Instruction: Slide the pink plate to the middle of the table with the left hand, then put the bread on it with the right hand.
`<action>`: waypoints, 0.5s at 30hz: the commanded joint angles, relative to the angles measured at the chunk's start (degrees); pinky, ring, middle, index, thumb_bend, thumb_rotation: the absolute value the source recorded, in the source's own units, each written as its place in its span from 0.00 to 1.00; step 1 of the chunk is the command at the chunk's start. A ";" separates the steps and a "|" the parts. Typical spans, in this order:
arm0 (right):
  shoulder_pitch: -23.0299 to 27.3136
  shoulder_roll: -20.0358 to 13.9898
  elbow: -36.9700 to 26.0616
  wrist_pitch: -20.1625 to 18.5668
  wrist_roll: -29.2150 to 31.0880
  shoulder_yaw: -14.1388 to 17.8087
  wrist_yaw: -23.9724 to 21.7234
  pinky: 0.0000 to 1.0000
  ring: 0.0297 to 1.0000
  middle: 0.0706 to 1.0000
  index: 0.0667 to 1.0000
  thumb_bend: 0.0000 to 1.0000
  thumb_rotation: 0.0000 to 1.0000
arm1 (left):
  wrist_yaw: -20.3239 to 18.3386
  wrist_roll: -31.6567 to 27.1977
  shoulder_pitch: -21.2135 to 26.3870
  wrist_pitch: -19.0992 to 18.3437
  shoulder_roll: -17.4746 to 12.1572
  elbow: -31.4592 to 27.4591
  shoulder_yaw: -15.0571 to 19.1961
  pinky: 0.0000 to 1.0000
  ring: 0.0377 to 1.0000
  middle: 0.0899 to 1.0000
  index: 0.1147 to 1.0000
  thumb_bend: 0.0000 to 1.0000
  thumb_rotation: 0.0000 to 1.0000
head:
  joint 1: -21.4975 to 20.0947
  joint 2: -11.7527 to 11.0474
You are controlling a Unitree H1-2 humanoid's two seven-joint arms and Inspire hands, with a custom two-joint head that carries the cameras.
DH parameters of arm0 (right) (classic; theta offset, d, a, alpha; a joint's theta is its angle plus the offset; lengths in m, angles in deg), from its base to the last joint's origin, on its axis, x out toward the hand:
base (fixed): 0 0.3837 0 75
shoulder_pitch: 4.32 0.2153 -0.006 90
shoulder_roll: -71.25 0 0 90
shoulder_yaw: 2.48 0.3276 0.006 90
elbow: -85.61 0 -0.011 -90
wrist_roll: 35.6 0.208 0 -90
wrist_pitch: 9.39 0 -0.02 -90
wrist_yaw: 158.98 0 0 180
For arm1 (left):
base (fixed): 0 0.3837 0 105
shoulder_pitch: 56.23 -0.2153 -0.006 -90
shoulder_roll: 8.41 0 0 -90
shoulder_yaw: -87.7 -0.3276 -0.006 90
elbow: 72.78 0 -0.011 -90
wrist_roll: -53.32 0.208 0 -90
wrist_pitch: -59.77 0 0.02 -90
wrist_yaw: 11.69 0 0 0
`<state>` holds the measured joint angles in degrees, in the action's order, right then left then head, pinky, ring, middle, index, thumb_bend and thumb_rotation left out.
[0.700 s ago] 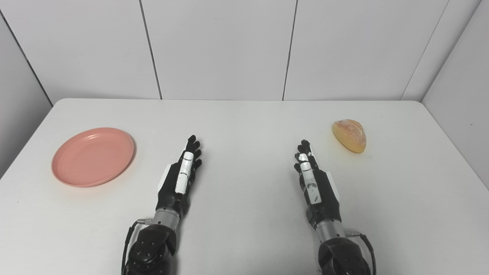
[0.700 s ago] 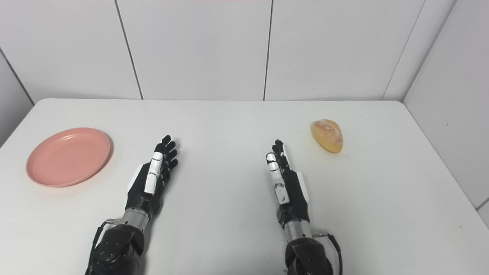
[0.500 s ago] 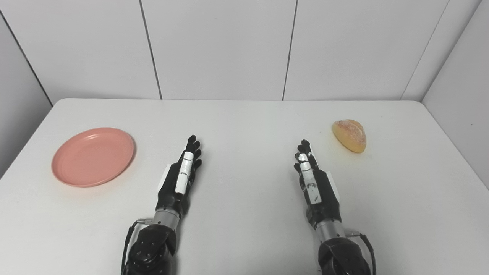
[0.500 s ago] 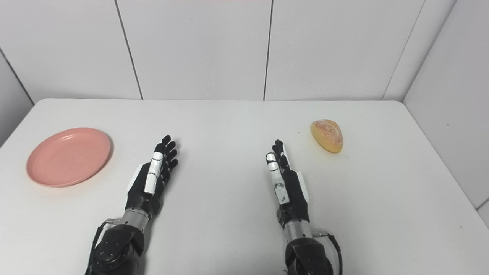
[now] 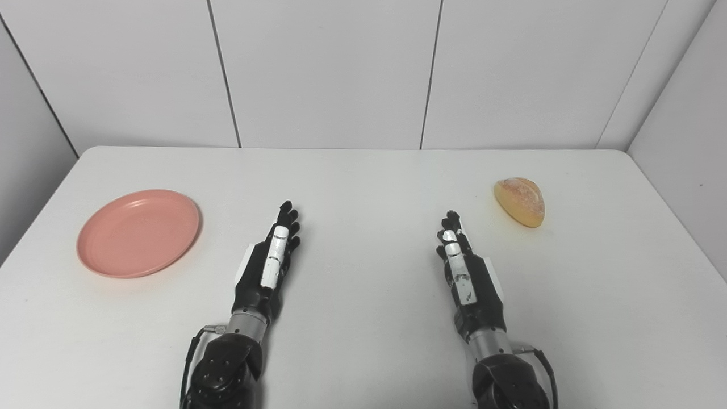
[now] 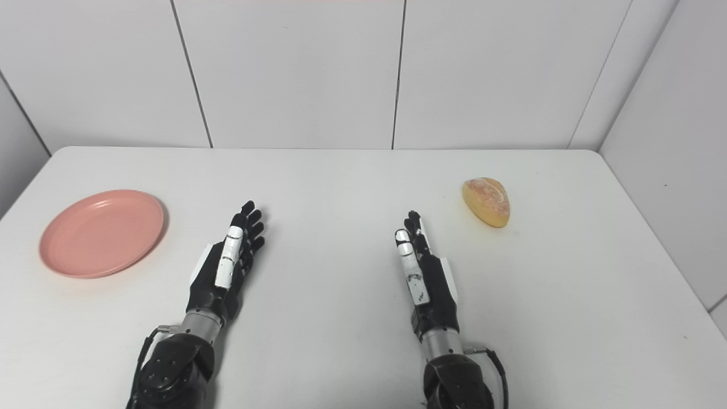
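A white table [image 5: 363, 170] bears a pink plate [image 5: 138, 233] at left, apparently empty, and bread [image 5: 519, 201] at right.

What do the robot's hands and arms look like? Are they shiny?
Both hands, the left hand and the right hand, are mostly black, with slim black fingers and a long white strip along the top. The right hand's strip has small dark scuffs. Each wrist is a silver metal ring, so that part shines. Behind it sits a rounded black arm piece with a thin black cable looping off it.
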<state>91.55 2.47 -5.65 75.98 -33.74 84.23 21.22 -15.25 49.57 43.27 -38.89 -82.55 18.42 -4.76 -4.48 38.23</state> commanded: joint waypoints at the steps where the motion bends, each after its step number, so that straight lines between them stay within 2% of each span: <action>1: 1.80 0.21 -1.30 1.91 0.66 0.13 -0.41 1.00 1.00 1.00 1.00 0.70 0.90 | -0.66 0.35 1.31 1.21 0.10 -0.29 -0.67 1.00 1.00 1.00 1.00 0.66 1.00 | 1.73 -0.40; 2: 1.68 -0.11 -1.32 2.01 0.90 0.16 -0.75 1.00 1.00 1.00 1.00 0.70 0.90 | -0.54 0.72 1.33 1.48 0.20 -0.11 -0.93 1.00 1.00 1.00 1.00 0.66 1.00 | 3.96 -0.94; 3: 1.60 -0.35 -1.35 2.06 1.07 0.17 -0.99 1.00 1.00 1.00 1.00 0.68 0.91 | -0.44 0.97 1.34 1.66 0.28 0.01 -1.10 1.00 1.00 1.00 1.00 0.66 1.00 | 3.96 -0.94; 4: 1.42 -0.84 -1.43 2.18 1.26 0.26 -1.34 1.00 1.00 1.00 1.00 0.68 0.92 | -0.18 1.42 1.37 1.90 0.55 0.23 -1.41 1.00 1.00 1.00 1.00 0.67 1.00 | 7.37 -1.66; 7: 1.04 -2.20 -1.62 2.14 2.22 0.95 -2.11 1.00 1.00 1.00 1.00 0.64 0.95 | 0.29 2.15 1.69 3.95 1.44 1.66 -2.16 1.00 1.00 1.00 1.00 0.68 1.00 | 12.68 -3.11; 8: 1.00 -2.45 -1.61 2.10 2.50 1.13 -2.21 1.00 1.00 1.00 1.00 0.64 0.95 | 0.40 2.25 1.79 4.48 1.63 2.07 -2.29 1.00 1.00 1.00 1.00 0.67 1.00 | 12.68 -3.11; 11: 1.11 -3.92 -0.42 3.25 3.29 1.90 -2.90 1.00 1.00 1.00 1.00 0.65 0.95 | 0.54 1.94 2.43 7.27 2.43 4.15 -2.44 1.00 1.00 1.00 1.00 0.67 1.00 | 16.51 -4.37; 15: 1.31 -5.19 1.04 4.08 4.50 2.49 -4.02 1.00 1.00 1.00 1.00 0.67 0.96 | 1.57 1.82 3.16 8.97 3.32 5.66 -1.91 1.00 1.00 1.00 1.00 0.66 1.00 | 17.93 -5.10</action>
<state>91.52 -2.63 -4.43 77.36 -29.81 86.46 17.88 -13.74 51.17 43.87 -31.26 -80.57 23.94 -6.27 13.10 33.31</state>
